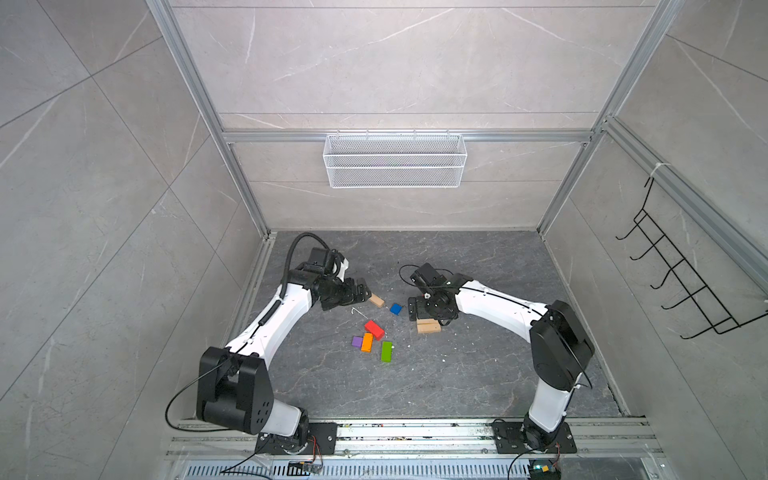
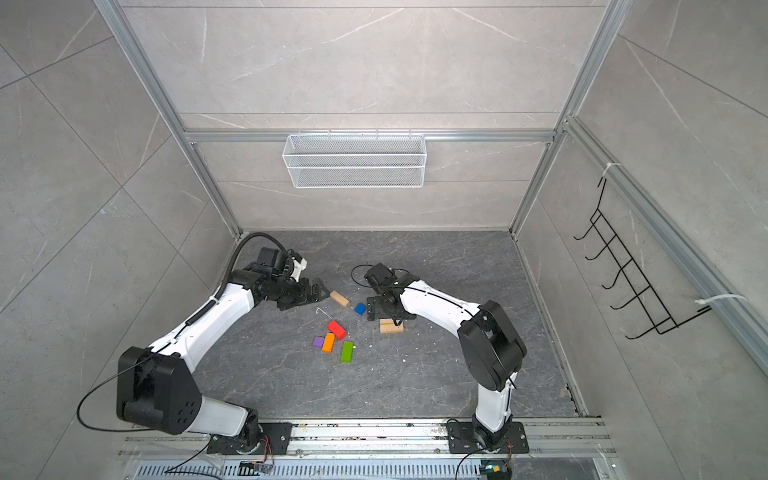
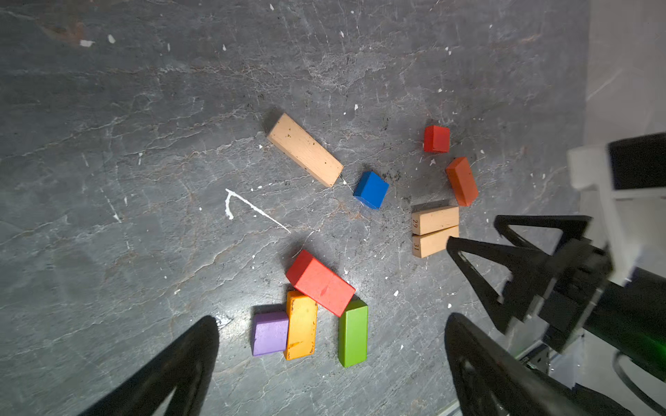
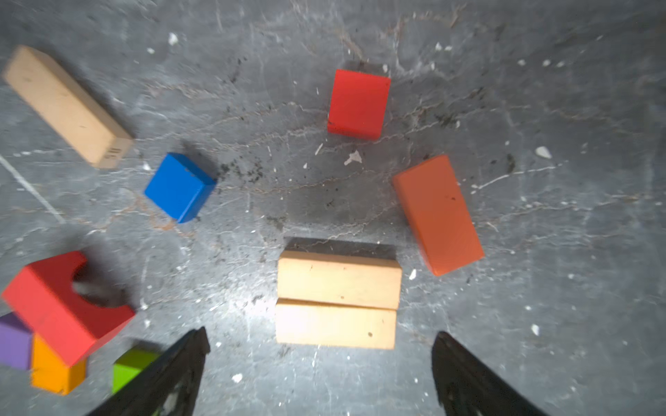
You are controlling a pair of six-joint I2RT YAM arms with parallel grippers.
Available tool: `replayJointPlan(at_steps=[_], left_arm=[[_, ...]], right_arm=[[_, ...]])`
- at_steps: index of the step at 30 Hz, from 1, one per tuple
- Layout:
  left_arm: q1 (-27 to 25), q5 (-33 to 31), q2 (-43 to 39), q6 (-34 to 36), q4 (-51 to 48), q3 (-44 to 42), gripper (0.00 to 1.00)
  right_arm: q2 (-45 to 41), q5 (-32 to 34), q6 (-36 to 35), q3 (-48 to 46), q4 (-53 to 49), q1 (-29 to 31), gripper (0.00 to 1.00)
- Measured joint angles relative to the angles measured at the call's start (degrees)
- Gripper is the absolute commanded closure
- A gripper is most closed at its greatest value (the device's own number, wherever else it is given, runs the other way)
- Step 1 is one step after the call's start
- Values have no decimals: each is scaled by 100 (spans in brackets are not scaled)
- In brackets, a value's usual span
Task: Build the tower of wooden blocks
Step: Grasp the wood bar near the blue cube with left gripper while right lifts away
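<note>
The wood blocks lie on the dark floor, and no tower is in view. Two tan bars (image 4: 338,299) sit side by side under my open right gripper (image 4: 320,338), near a red cube (image 4: 358,104), a dark orange bar (image 4: 438,214) and a blue cube (image 4: 180,187). Another tan bar (image 3: 304,149) lies alone, just in front of my left gripper (image 1: 353,299). A red arch block (image 3: 320,282) rests partly over an orange bar (image 3: 301,325), beside a purple cube (image 3: 270,333) and a green bar (image 3: 353,333). My left gripper (image 3: 332,324) hangs open and empty.
A white wire basket (image 1: 395,162) hangs on the back wall. A black hook rack (image 1: 685,282) is on the right wall. An aluminium rail (image 1: 415,432) carrying both arm bases runs along the front. White specks and a scratch mark (image 3: 252,209) dot the floor.
</note>
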Motion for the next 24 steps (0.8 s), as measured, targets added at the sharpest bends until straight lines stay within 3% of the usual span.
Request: replayJointPlan(at_steps=[5,13,24], left_arm=[[-404,-614,1069,278,-514,1047,0],[-402,-1019,2371,1276,-870,1926,0],[-452,-1130,2931,2448,-817,2184,0]], right_arm=[[-391,-2,-129,-157,-85,0,1],[-1016,-24,-297,-470,-243,-22,1],[-1222,-240,-313,-796,-258,-92,1]])
